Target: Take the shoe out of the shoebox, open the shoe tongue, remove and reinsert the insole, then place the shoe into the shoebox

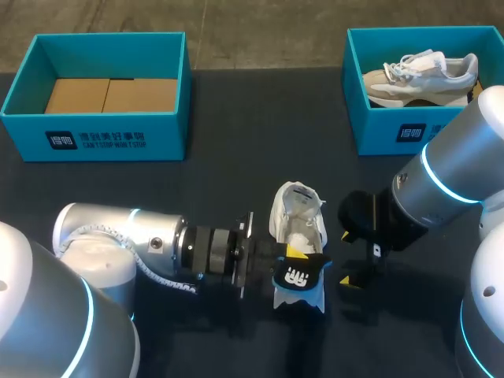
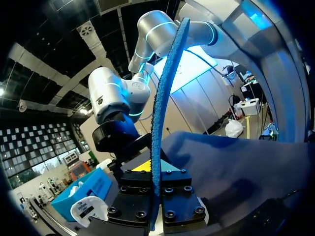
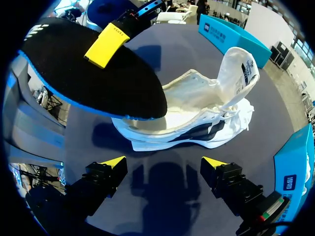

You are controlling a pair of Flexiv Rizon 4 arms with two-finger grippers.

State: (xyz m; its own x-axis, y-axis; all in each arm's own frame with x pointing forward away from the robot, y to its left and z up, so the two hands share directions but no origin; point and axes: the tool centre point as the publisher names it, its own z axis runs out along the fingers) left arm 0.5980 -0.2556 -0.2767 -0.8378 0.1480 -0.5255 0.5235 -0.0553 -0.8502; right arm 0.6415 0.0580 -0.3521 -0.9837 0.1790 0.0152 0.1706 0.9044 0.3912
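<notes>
The left gripper [image 2: 156,189] clamps the insole [image 2: 165,88], which its own wrist view shows edge-on as a thin, curved, fuzzy blue strip. The right wrist view shows the insole's broad matte black face above the white mesh shoe [image 3: 197,115], which stands on the dark table [image 3: 187,49] with its tongue [image 3: 238,73] raised. The right gripper [image 3: 165,164] hangs wide open and empty just beside the shoe. The head view shows the teal left shoebox [image 1: 94,138] and right shoebox [image 1: 394,130].

Matt black cloth-faced insole [image 3: 64,73]
</notes>
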